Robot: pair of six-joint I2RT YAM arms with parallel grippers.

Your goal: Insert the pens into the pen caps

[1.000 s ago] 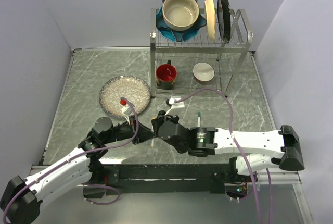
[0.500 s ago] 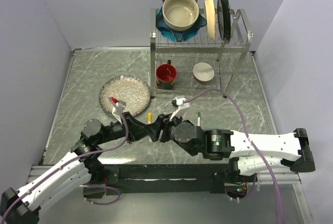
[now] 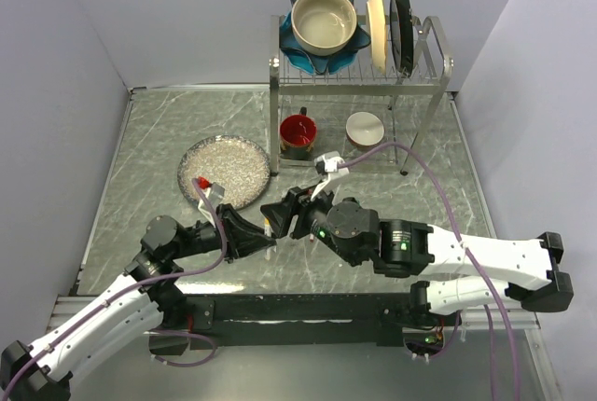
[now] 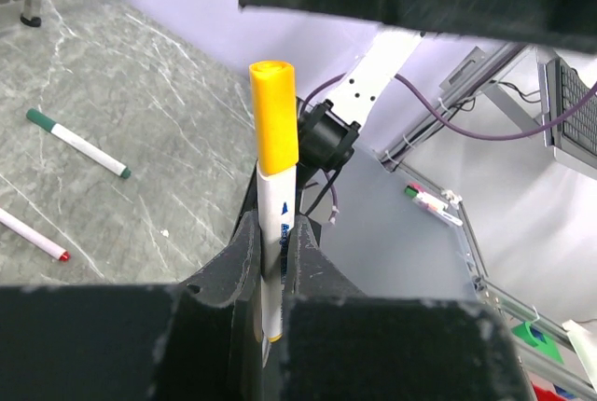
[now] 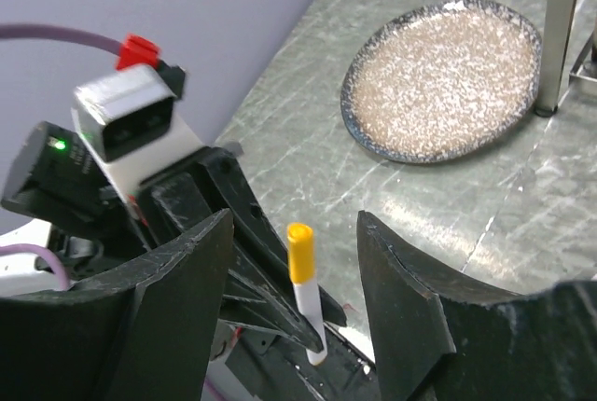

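Both our left fingers [image 4: 238, 269] are clamping the yellow-capped pen [image 4: 271, 210], while our right fingers [image 5: 177, 289] are gaping open at its nine and three o'clock.

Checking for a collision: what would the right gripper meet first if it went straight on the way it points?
Likely the yellow-capped pen, held upright in the left gripper and lined up between the open fingers of the right gripper; depth is unclear.

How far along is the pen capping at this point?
Done, it seems: the yellow cap sits on the yellow pen. In hand: the left hand is shut on that pen's barrel, upright, with the right hand open, fingers either side of the cap. Left: perhaps the red pen on the table, its other end out of view; the green pen there has its cap on.
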